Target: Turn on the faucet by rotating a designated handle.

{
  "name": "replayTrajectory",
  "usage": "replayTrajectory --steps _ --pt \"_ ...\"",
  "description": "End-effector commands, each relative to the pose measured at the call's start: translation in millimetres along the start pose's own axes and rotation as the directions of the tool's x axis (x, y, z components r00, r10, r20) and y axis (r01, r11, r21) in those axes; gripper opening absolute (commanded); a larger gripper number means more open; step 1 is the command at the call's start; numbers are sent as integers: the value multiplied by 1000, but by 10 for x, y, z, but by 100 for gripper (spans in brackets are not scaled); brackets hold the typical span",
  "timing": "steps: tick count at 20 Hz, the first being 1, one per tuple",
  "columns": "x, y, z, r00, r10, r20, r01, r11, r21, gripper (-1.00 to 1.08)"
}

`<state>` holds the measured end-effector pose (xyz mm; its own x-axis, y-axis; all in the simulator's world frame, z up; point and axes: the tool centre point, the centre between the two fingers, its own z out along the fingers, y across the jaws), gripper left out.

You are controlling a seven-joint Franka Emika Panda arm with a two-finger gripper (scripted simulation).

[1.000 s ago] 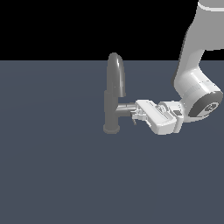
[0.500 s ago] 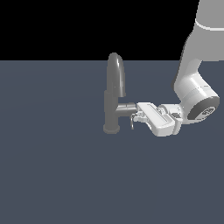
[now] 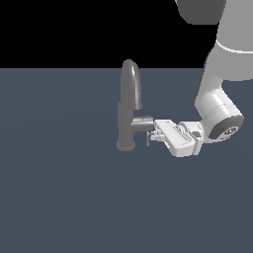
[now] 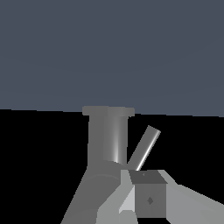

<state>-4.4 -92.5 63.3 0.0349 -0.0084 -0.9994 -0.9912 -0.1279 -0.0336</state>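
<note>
The grey faucet (image 3: pixel 127 116) stands upright in the middle of the exterior view, its arched spout on top and a short stub pointing to that view's right. The handle (image 3: pixel 147 140), a thin rod, hangs down from the stub's end. It also shows as a slanted rod, the handle (image 4: pixel 145 148), beside the faucet body (image 4: pixel 107 140) in the wrist view. My gripper (image 3: pixel 155 134) reaches in from the exterior view's right, fingertips against the stub's end and touching the handle. The fingers (image 4: pixel 148 199) look shut, with nothing between them.
The faucet stands on a flat dark blue-grey surface (image 3: pixel 64 197) that fills the lower part of the exterior view. My arm's white links (image 3: pixel 217 111) rise at that view's right. Nothing else stands on the surface.
My gripper has edged a little lower against the stub's end, and the handle's tip has swung slightly downward. The upper arm has shifted towards the exterior view's left.
</note>
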Motion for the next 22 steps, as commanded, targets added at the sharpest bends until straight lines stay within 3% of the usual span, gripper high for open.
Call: replayTrajectory --steps 1,22 --pt "53 -50 33 1000 6 2 -6 1000 -2 -100" --pt "301 -416 147 999 32 12 -31 999 -11 -100"
